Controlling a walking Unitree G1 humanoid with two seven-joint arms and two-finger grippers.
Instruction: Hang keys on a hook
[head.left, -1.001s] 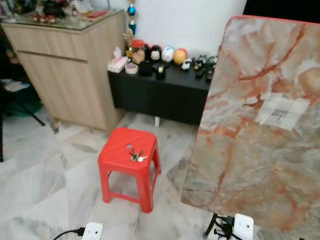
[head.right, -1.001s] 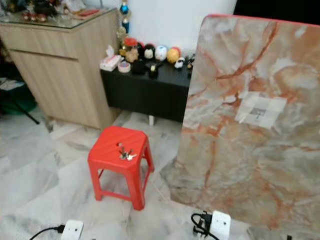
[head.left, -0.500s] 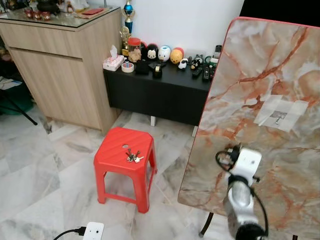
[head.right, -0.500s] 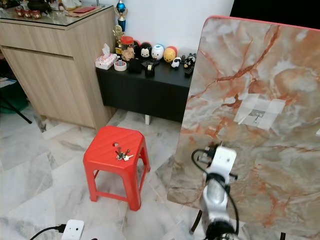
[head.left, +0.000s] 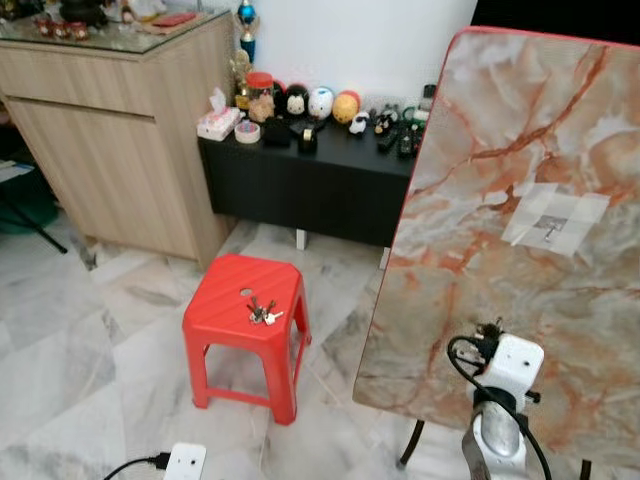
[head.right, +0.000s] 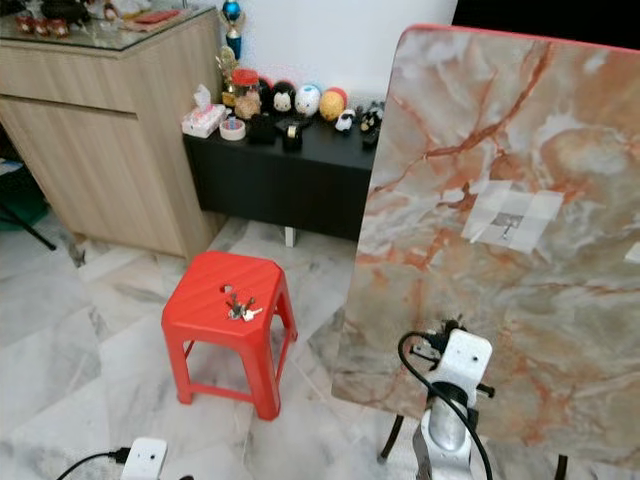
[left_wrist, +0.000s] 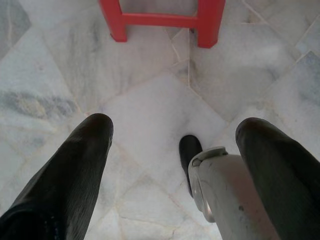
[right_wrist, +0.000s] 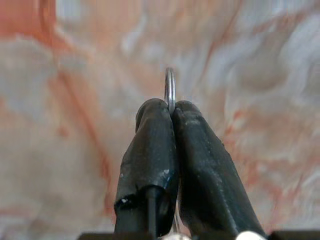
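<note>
key ring (right_wrist: 170, 89): right hand (right_wrist: 171, 107) is pinching it tight between closed fingers, facing the marble panel (head.left: 520, 230) | hook (head.left: 549, 232): sitting on the taped patch high on that panel | keys (head.left: 260, 313): a bunch is lying on the red stool (head.left: 247, 322) | left hand (left_wrist: 175, 135): hanging with fingers apart above the floor | risk: the thin ring twisting or slipping on approach, missing the small hook

Even, bright indoor light on the grey-veined white marble floor (head.left: 60, 360); head views slightly soft, the orange-veined marble slab (right_wrist: 250, 75) blurred behind sharp fingers.
</note>
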